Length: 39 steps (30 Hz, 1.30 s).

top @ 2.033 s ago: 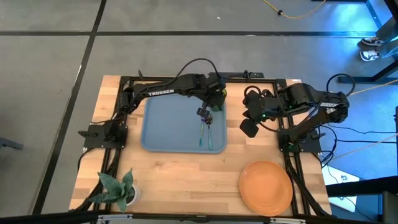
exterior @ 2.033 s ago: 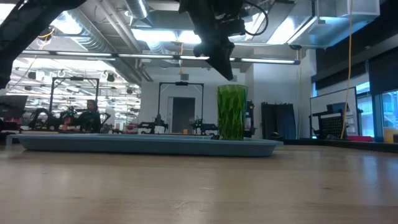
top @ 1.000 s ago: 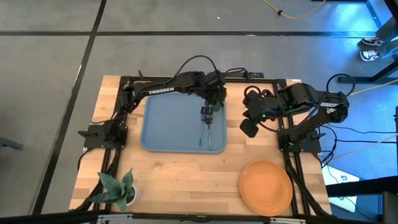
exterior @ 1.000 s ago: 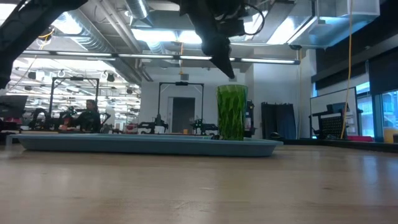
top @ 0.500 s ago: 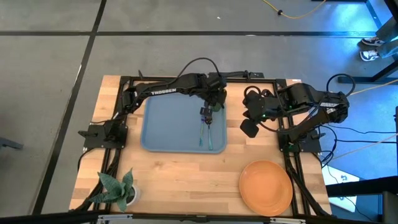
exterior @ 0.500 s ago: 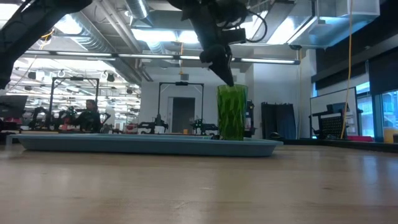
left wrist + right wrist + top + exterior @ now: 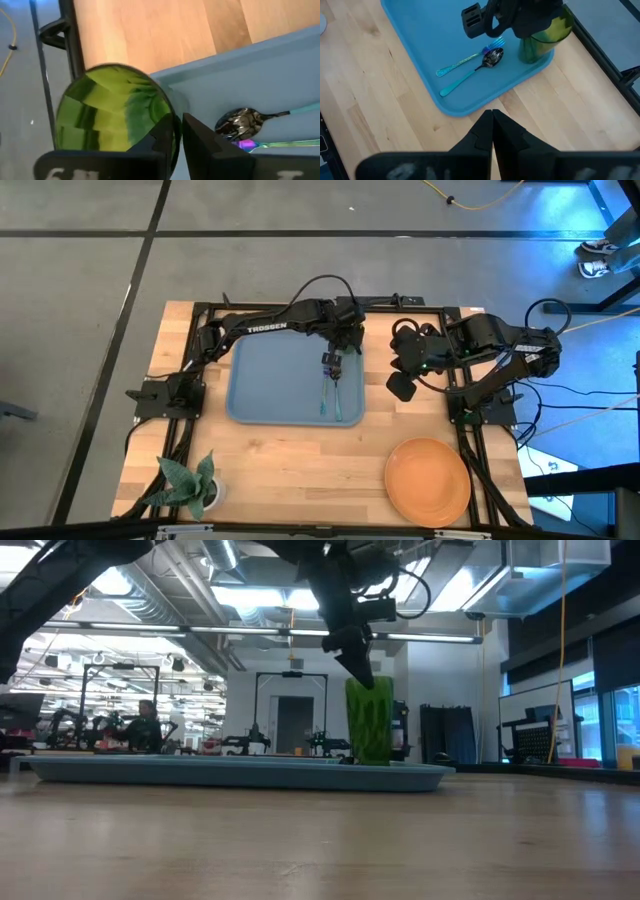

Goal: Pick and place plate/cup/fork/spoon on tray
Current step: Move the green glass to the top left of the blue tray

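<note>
**Cup, fork, spoon on tray; plate left**

High view: the plate (image 7: 428,479) lies on the table, well apart from the tray (image 7: 260,385).

Low view: the cup (image 7: 370,721) stands slightly tilted at the tray's corner.

Left wrist view: the left gripper (image 7: 178,131) pinches the cup's rim.

Right wrist view: the right gripper (image 7: 492,124) is closed and empty. The fork (image 7: 467,58) and spoon (image 7: 472,73) lie side by side, heads toward the cup.

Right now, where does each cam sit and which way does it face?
High: overhead, straight down; both arms, tray, plate.
Low: table height, level across; left gripper at cup.
Left wrist: down past own fingers into the cup, spoon beside.
Right wrist: over own gripper; tray, fork.
All but high share the cup.
</note>
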Each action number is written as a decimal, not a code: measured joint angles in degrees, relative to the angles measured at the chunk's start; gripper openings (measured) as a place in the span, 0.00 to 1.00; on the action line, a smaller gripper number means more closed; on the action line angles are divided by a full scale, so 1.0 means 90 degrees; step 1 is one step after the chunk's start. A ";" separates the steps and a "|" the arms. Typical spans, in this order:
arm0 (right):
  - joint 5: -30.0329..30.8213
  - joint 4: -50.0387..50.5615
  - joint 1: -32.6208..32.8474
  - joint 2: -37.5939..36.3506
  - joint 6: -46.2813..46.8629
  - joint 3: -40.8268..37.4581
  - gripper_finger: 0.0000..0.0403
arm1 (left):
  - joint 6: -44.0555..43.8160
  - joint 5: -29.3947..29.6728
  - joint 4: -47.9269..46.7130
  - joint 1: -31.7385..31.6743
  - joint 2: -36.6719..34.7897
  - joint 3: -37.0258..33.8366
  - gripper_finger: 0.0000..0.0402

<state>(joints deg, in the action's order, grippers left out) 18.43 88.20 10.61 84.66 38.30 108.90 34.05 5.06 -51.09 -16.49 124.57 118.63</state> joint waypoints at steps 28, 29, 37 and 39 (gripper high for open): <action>0.0000 -0.0036 0.0001 0.0000 -0.0328 0.0000 0.04 | -0.2032 -0.0519 -0.4302 -0.0668 -0.1175 0.1568 0.01; 0.0000 -0.0036 0.0002 0.0000 -0.0325 0.0000 0.04 | -0.2062 -0.0568 -0.4298 -0.0725 -0.1297 0.1519 0.01; 0.0000 -0.0061 0.0002 0.0000 -0.0318 0.0000 0.04 | -0.2275 -0.0645 -0.4295 -0.1143 -0.2473 0.0150 0.01; 0.0000 -0.0063 0.0001 0.0000 -0.0318 0.0000 0.04 | -0.2299 -0.0624 -0.4194 -0.1227 -0.2878 -0.0443 0.01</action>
<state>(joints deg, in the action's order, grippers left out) 18.44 87.64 10.62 84.66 35.44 108.90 13.36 -0.56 -88.84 -27.54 98.67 114.64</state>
